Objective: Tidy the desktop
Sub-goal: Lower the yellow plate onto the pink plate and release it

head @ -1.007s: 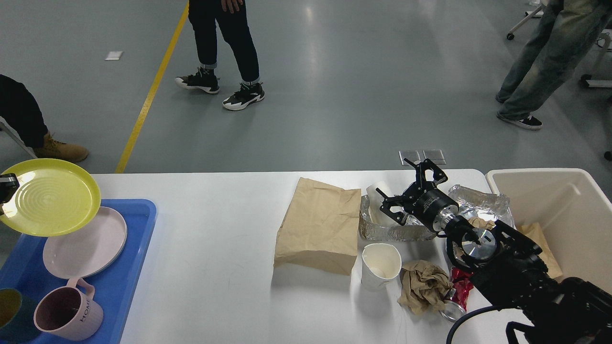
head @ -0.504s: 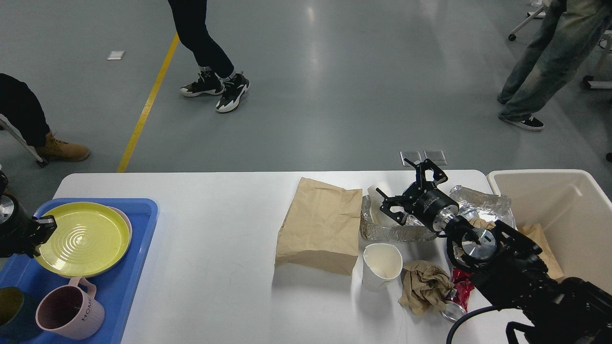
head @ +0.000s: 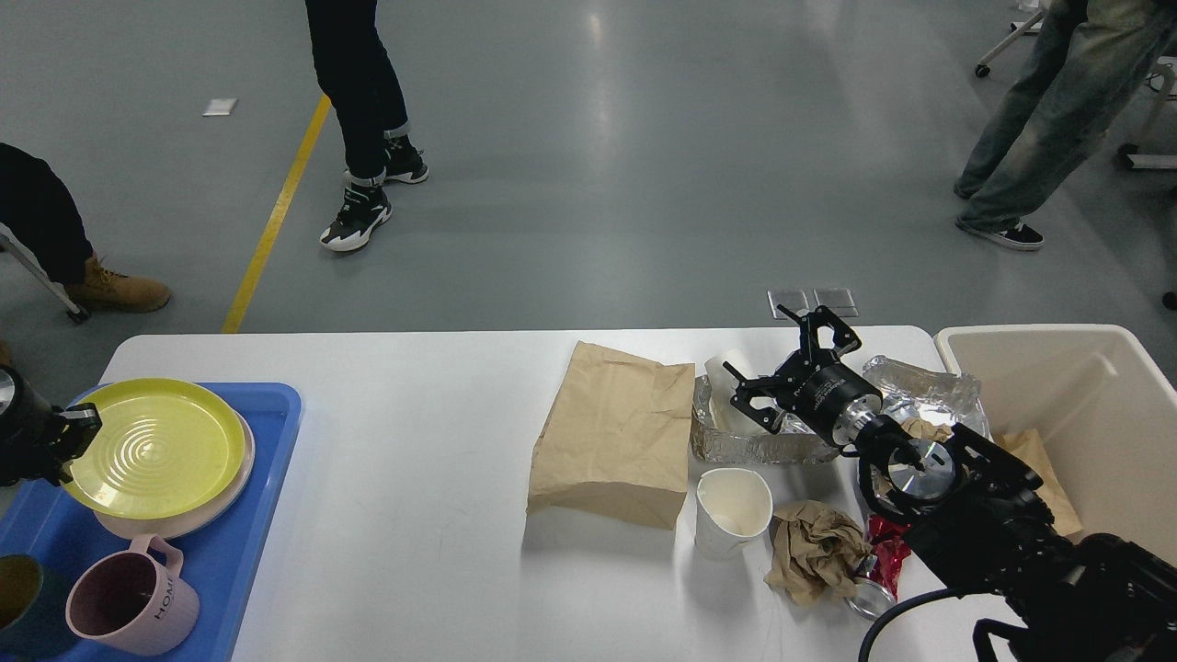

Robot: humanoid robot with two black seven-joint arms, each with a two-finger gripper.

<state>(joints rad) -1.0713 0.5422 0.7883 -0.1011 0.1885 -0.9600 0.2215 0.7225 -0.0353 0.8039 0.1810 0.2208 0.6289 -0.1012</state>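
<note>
The white desktop (head: 414, 552) carries litter on its right half: a flat brown paper bag (head: 616, 432), a white paper cup (head: 733, 510), crumpled brown paper (head: 814, 547), a crushed red can (head: 885, 552) and a foil container (head: 754, 448) with another white cup (head: 725, 370) in it. My right gripper (head: 772, 361) hovers open over that foil container, holding nothing. At the left edge my left gripper (head: 69, 430) is shut on the rim of a yellow plate (head: 156, 448), which it holds above a pink plate (head: 188, 512) in the blue tray (head: 271, 432).
A beige bin (head: 1057, 342) with brown paper inside stands at the right end. More crumpled foil (head: 919, 386) lies beside it. A pink mug (head: 129, 602) and a dark cup (head: 17, 616) sit in the tray's near part. People stand on the floor beyond the table.
My left gripper has lowered the yellow plate toward the pink plate in the blue tray. The right arm has not moved. A person behind walked left.
</note>
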